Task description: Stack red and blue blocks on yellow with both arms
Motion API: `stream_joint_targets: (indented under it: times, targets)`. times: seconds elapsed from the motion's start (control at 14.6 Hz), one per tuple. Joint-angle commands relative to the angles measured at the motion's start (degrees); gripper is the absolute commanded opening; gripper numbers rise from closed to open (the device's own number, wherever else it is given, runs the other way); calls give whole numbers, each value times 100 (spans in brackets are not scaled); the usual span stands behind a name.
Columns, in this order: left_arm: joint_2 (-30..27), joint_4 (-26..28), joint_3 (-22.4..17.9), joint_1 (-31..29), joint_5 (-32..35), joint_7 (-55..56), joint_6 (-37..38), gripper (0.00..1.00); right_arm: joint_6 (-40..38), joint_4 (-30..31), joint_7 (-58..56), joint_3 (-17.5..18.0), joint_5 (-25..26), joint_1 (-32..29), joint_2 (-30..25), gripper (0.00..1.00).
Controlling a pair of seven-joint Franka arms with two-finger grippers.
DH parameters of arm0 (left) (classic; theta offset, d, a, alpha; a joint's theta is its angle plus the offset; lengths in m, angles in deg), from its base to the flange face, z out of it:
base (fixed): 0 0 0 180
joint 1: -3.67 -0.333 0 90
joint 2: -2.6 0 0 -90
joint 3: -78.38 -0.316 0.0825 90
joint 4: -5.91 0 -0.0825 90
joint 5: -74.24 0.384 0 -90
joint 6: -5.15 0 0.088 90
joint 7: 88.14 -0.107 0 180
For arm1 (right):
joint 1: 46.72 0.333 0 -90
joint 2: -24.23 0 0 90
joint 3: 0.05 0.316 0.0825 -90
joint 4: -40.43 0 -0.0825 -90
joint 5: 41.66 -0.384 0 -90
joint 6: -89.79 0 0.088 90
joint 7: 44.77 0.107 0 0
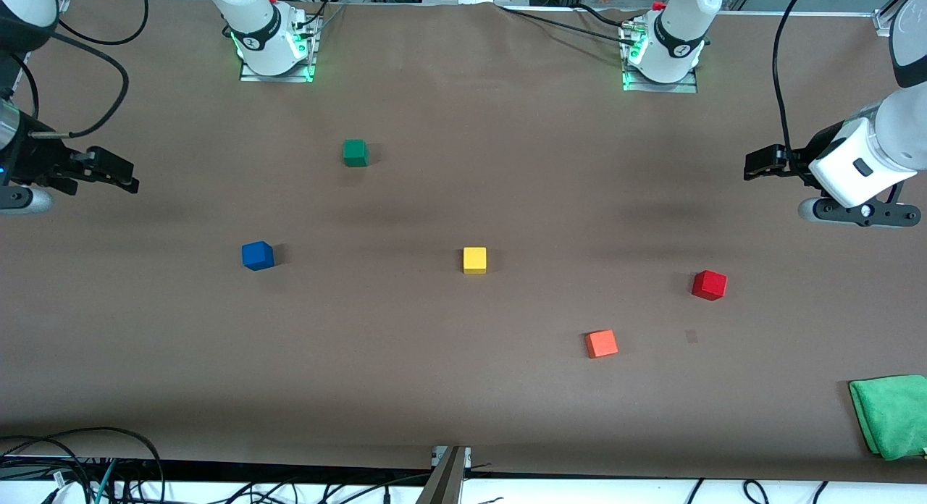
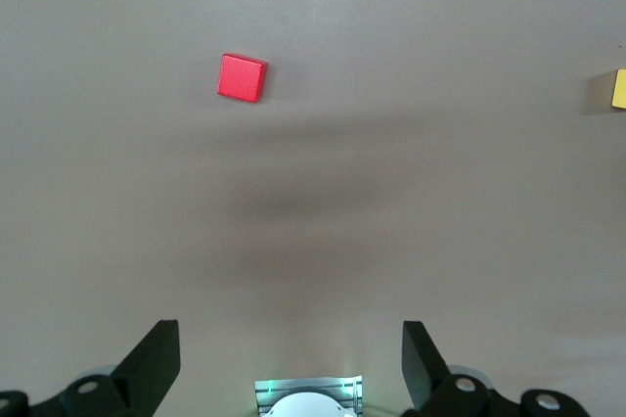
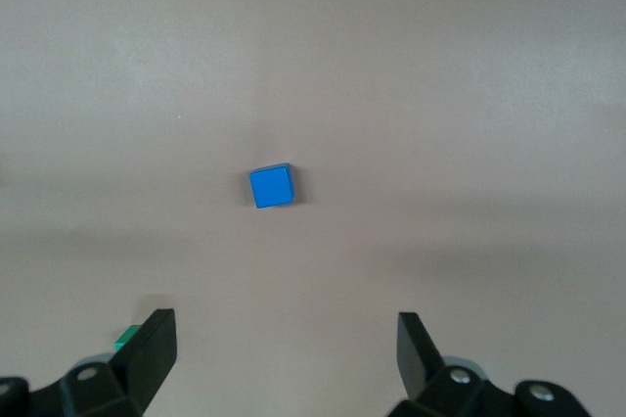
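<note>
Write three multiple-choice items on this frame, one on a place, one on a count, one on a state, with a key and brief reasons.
1. Which cube lies nearest the front camera?
A. green cube
B. orange cube
C. blue cube

2. How many cubes are on the table?
A. three
B. four
C. five

3. What is the state of the two grippers?
A. both open, holding nothing
B. left shut on the red cube
C. right shut on the blue cube

Key: 1 B, the orange cube sits lowest in the front view. 2 C, green cube, blue cube, yellow cube, red cube and orange. 3 A, the left gripper and right gripper show spread fingers over bare table.
</note>
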Motion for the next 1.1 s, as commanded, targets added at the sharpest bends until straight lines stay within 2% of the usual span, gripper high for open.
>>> stream_joint_targets:
  times: [0.0, 1.03]
  targets:
    - [16, -106, 0, 0, -35, -10, 135, 100, 1, -32, -65, 11, 34, 5, 123, 100]
    - [147, -53, -17, 9, -35, -45, 241, 100, -227, -173, -654, -33, 25, 6, -79, 100]
